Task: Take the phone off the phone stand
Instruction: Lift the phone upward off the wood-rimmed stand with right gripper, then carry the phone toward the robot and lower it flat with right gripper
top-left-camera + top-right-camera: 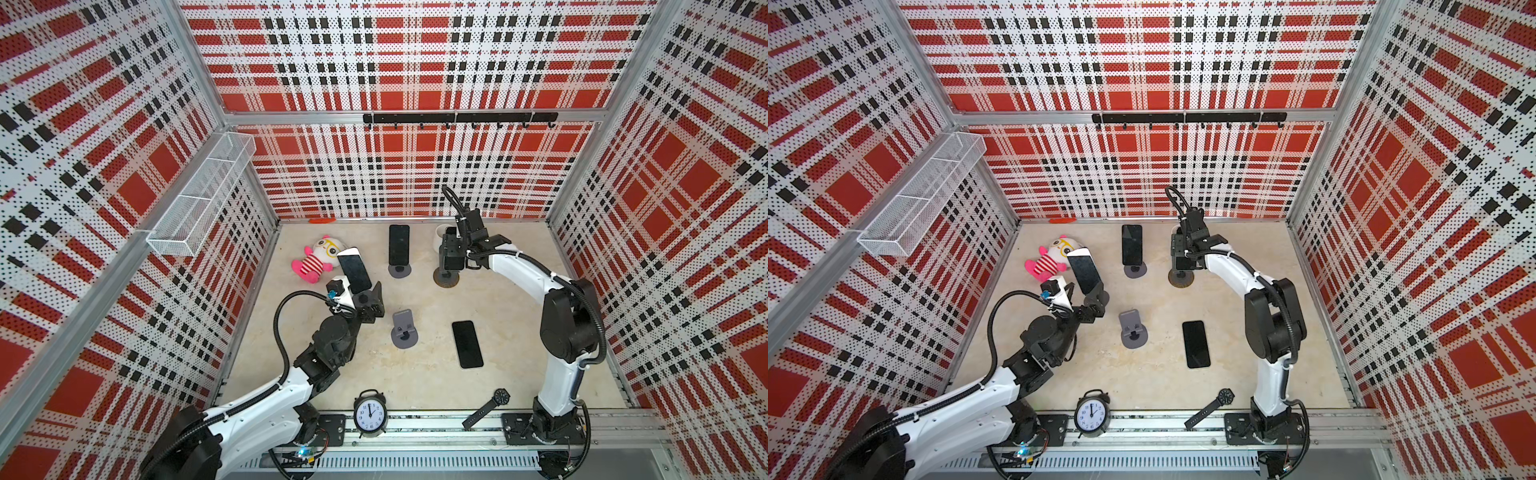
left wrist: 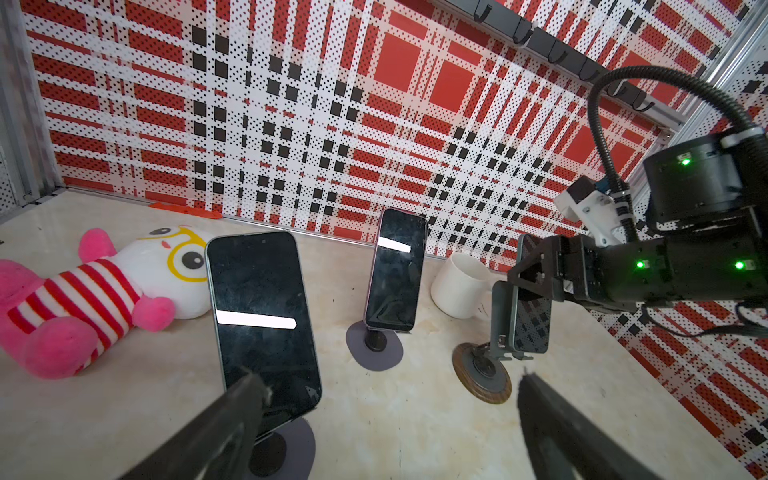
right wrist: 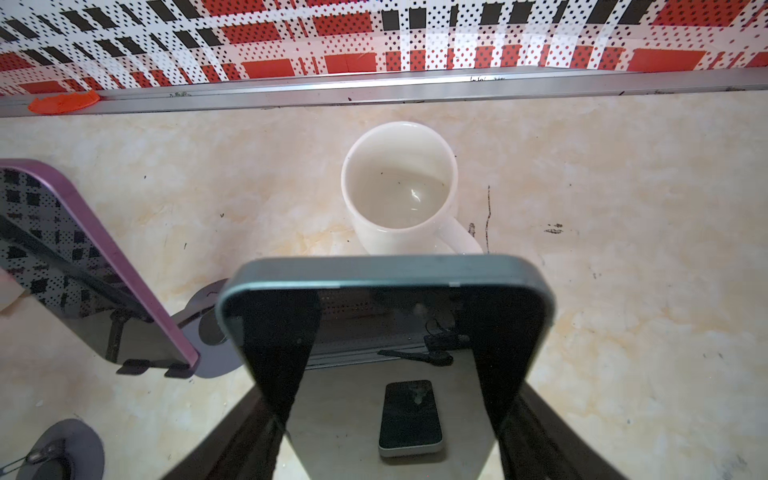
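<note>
- The left arm [image 1: 266,399] is extended from the front rail toward the plush [image 1: 313,259]. It is bent at a raised elbow, and the wrist is held low over the table [image 1: 519,291].
- The left gripper [image 2: 386,388] is spread wide and nothing is held. One finger [image 2: 245,399] is seen in front of the lower corner of the white phone [image 2: 262,316], which leans on its own stand; whether they touch cannot be told.
- An empty grey stand [image 1: 404,328] is placed just right of that gripper in both top views.
- The purple phone [image 1: 399,245] is propped on another stand farther back, near the middle.
- The right gripper [image 3: 392,419] is clamped on the two side edges of the phone [image 3: 386,274], from above.
- The phone is held upright, just off the back plate of the phone stand [image 2: 482,374]. Its bottom edge is off the lip above the round wood-rimmed base, at the rear right of the table.
- A white mug [image 3: 399,183] is set just behind the phone.
- A flat phone [image 1: 467,344] is laid face-up toward the front, between the two arms.
- The right arm [image 1: 557,332] is raised from the front rail. It is folded at the elbow, and the forearm is reached back and leftward.
</note>
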Tool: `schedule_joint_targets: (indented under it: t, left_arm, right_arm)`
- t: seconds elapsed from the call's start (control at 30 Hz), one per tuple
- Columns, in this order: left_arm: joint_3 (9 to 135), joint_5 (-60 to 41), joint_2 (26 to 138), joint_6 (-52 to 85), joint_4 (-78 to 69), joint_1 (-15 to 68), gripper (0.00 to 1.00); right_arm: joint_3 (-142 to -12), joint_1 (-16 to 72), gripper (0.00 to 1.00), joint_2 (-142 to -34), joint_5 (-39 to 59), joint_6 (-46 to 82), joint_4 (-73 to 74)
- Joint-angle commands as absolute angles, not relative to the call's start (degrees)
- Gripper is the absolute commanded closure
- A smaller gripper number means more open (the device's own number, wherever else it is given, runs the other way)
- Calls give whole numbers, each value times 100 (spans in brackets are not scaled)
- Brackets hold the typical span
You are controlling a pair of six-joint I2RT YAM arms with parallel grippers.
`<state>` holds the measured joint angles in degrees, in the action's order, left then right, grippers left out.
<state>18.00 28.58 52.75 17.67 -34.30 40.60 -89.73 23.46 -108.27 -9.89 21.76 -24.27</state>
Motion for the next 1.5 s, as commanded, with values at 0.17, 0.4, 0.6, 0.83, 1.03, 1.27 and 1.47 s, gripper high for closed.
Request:
schedule_joint_targets:
  t: [0.17,0.4,0.6,0.83,1.03,1.27,1.47]
  left_arm:
    - [1731,2947,5259,1683,-3557,4113,2]
    - [1771,2971,5419,1657,-3559,4109,2]
    - [1776,3171,5430,1600,-3533,4104,2]
    - [1697,3538,5379,1573,-3540,4086,2]
    - [1639,3671,5265,1566,-3542,4062,2]
    - [1634,3731,5339,1547,-3542,4025,2]
    - [1644,3735,5405,1538,-3542,4008,2]
  right_arm:
    - [-9043,2343,26,-9839,-823,1917,-2821]
    - [-8551,2346,27,-9140,-261,1842,-2911]
    - [-8251,2571,27,-8750,-51,1691,-3141]
    - [-7799,2968,27,-8583,107,1678,-3143]
    - [-7544,3256,27,-8725,103,1902,-2997]
    - [-7411,3454,27,-8994,228,2037,-2885]
    - [-7324,3472,27,-9021,243,2099,-2830]
